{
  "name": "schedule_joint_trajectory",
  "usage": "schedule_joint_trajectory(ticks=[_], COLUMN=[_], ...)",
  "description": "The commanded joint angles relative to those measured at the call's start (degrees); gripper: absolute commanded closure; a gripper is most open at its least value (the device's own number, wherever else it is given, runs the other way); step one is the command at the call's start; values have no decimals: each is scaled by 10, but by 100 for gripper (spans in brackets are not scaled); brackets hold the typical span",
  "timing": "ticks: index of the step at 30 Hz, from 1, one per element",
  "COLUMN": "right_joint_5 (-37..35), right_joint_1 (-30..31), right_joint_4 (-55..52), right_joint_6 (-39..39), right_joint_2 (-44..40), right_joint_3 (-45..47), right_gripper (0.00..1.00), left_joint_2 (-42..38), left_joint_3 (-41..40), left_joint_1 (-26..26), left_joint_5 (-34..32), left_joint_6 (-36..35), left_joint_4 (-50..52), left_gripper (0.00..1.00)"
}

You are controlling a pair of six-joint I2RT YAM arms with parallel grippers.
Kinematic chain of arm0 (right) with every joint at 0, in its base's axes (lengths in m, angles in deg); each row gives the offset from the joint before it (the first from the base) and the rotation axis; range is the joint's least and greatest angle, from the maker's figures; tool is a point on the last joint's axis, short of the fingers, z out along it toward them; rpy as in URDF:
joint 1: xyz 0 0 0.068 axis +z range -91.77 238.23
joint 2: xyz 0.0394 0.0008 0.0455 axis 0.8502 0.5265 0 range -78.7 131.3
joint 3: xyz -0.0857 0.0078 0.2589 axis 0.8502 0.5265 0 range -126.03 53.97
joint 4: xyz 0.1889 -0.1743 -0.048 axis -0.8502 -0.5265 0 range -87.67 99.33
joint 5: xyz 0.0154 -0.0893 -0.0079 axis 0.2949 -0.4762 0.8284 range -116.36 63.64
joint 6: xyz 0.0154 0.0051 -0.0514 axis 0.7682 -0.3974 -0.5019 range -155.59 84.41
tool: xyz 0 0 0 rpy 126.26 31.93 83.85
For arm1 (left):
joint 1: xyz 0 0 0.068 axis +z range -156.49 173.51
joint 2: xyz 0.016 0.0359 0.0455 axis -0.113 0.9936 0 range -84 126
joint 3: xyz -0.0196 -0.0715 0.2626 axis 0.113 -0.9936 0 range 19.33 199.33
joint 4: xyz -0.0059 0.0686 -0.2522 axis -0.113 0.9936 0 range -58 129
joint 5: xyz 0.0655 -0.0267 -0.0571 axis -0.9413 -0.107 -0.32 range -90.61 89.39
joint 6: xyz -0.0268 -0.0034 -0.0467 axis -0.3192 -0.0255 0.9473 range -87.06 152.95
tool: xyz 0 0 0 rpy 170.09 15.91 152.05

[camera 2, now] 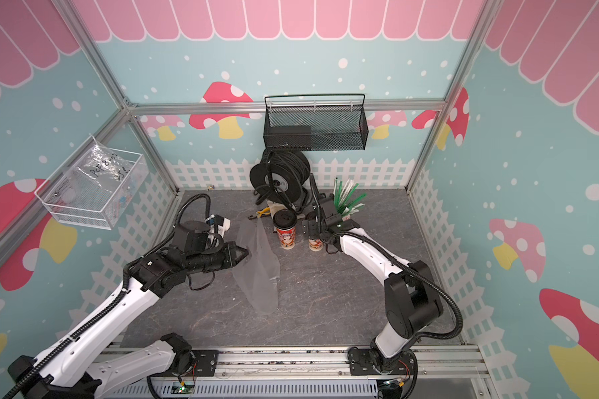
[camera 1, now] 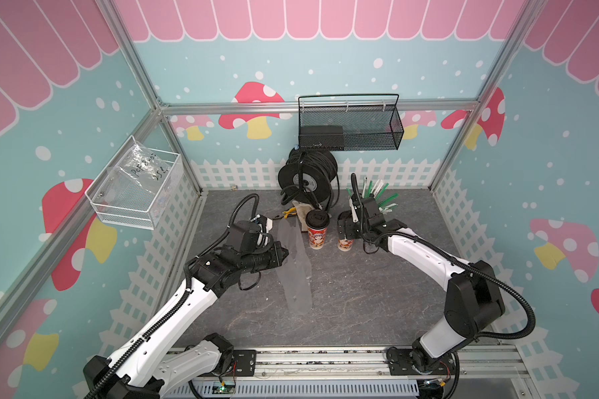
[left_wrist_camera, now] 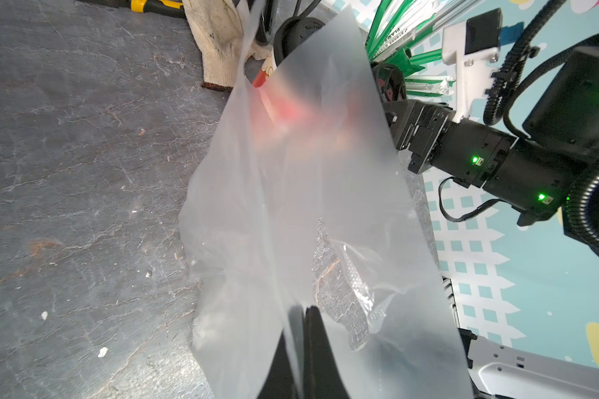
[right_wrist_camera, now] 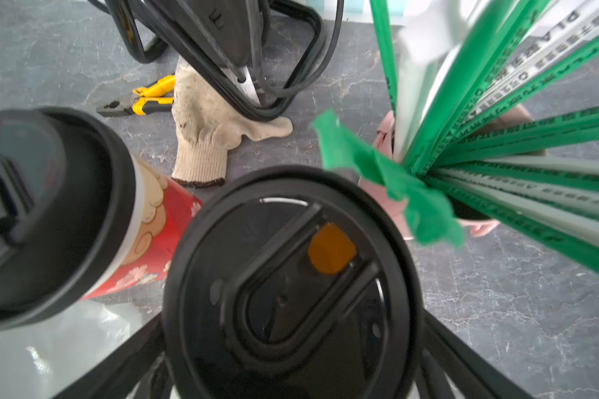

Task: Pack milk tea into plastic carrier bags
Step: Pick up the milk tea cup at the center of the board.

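In both top views, just right of centre, the right gripper (camera 1: 346, 229) covers the top of the right-hand milk tea cup (camera 1: 345, 245), so only its base shows. From the right wrist camera its black lid (right_wrist_camera: 291, 283) hides where the fingers (right_wrist_camera: 118, 355) reach the cup wall, so contact cannot be told. The other milk tea cup (right_wrist_camera: 52, 214) is blurred there and cut by the frame's edge. From the left wrist camera both cups show partly as a red smear behind the plastic bag (left_wrist_camera: 291, 207), and the left gripper (left_wrist_camera: 305, 311) runs off the frame. The handwriting (camera 1: 146, 167) at the left of the top views is too small to read.
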Motion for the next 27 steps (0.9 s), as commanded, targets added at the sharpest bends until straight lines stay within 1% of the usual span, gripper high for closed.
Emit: schedule_joint_trajectory(ticks=[1,4,11,15,21,27], right_joint_5=[-7,-1,22,34,56,124], right_joint_1=[-3,-3,-5,-3,-3,4], right_joint_4=[12,24,32,30,37,54], right_joint_6=[5,3,-6,-8,-12,-27], right_joint_2=[15,15,16,1,-51,-137], right_joint_3=[-18,-15,-11,-2,37,79], right_gripper=[1,4,12,15,17,22], left_joint_2=[-6,-13,-19,-20,-18,-15], left_joint_3=[9,13,10,8,5,7], left_joint_1=[3,3,4,4,5,6], left_joint_5=[7,-5,-3,-3,-6,-4], left_joint_6=[8,5,7,10,15,22], left_joint_4=[-6,7,10,11,10,10], left_gripper=[100,100,100,100,100,100])
